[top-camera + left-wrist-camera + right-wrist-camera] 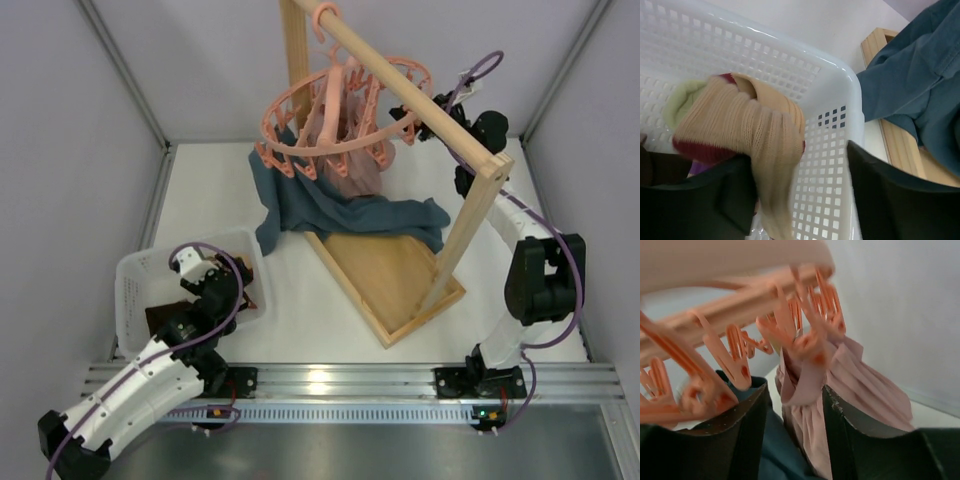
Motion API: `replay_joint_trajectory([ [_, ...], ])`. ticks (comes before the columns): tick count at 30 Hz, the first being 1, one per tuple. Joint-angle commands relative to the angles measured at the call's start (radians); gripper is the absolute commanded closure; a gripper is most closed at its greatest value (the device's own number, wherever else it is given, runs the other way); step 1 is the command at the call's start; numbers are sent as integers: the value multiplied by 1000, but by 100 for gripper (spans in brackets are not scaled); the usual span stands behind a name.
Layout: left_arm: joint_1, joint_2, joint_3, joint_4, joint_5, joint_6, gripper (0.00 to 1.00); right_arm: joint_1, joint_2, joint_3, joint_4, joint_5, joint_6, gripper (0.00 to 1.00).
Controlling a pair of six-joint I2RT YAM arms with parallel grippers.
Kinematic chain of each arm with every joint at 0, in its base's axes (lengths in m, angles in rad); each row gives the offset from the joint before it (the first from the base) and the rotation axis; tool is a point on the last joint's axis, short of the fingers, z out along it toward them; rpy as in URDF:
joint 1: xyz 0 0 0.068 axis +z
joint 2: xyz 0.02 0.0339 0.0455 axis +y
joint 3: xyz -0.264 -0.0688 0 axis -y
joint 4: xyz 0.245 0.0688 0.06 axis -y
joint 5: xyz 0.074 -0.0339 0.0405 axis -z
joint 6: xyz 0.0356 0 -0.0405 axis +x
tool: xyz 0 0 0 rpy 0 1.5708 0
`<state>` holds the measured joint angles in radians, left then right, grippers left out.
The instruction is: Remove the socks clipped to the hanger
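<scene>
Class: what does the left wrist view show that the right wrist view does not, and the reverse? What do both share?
Left wrist only: a white perforated plastic basket, a ribbed tan sock with dark red bands, a pale wooden rack base. Right wrist only: the salmon-pink plastic hanger with clip pegs, a dusty-pink pleated garment. Both: the blue-grey cloth.

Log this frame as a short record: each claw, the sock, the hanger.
left claw: open, over white basket
sock: tan with red patches, in the basket's opening, against one finger
right claw: just below the hanger pegs, fingers short of pink garment
right grip: cannot tell
</scene>
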<state>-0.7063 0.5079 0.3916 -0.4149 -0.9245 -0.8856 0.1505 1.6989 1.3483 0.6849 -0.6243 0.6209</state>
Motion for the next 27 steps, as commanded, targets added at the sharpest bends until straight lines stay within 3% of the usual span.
replay_joint_trajectory([
  [1,5,-9,19,4,6,8,25,9,-48,-15,-80,32,-62,54],
  [3,5,-2,23,-1,-3,13,2,9,-53,-9,-139,53,-93,47],
  [4,5,3,23,-1,-5,13,2,9,-53,-6,-160,63,-101,45],
  [5,5,7,26,1,-7,13,2,9,-54,-2,-186,75,-114,30],
  [7,7,27,30,1,-13,-1,2,11,-61,-3,-248,118,-147,22],
  [8,7,41,36,2,-16,-10,2,11,-68,-8,-299,158,-170,1],
  [16,7,84,50,2,55,-46,2,3,-154,-12,-642,414,-251,1],
  [22,5,58,78,11,168,-42,2,1,-385,-277,-783,671,-242,0],
  [27,7,26,104,57,360,-4,2,0,-560,-512,-912,721,-230,1],
])
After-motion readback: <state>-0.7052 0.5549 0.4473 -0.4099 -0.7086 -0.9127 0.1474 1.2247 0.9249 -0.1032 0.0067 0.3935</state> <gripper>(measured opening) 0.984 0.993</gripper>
